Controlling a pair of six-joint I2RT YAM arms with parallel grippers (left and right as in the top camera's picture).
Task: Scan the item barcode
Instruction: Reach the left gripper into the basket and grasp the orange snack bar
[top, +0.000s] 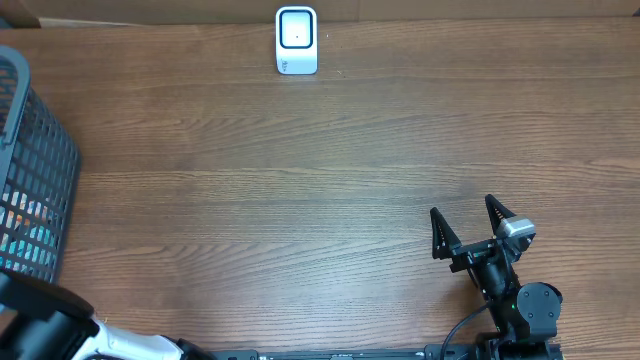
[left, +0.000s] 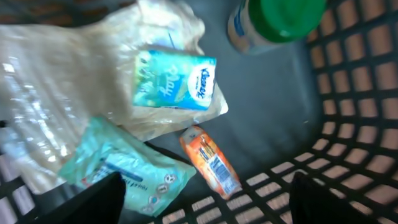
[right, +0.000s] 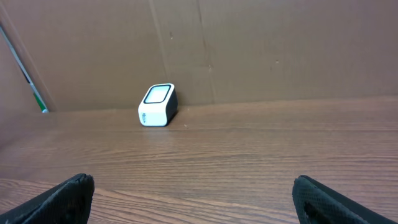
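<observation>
Wood table (top: 300, 170) — white scanner (top: 296, 41) at far edge, grey basket (top: 40, 150) at L.

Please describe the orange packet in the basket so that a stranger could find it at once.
Look into the dark mesh basket at the left edge of the table. On its floor, near the blue tissue pack and beside the pale green pouch, lies the orange packet. It alone is orange, narrow, with a white label.

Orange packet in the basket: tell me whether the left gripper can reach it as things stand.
Probably yes. The orange packet lies bare on the basket floor, nothing on top of it, and the left gripper hangs open right above it.
</observation>
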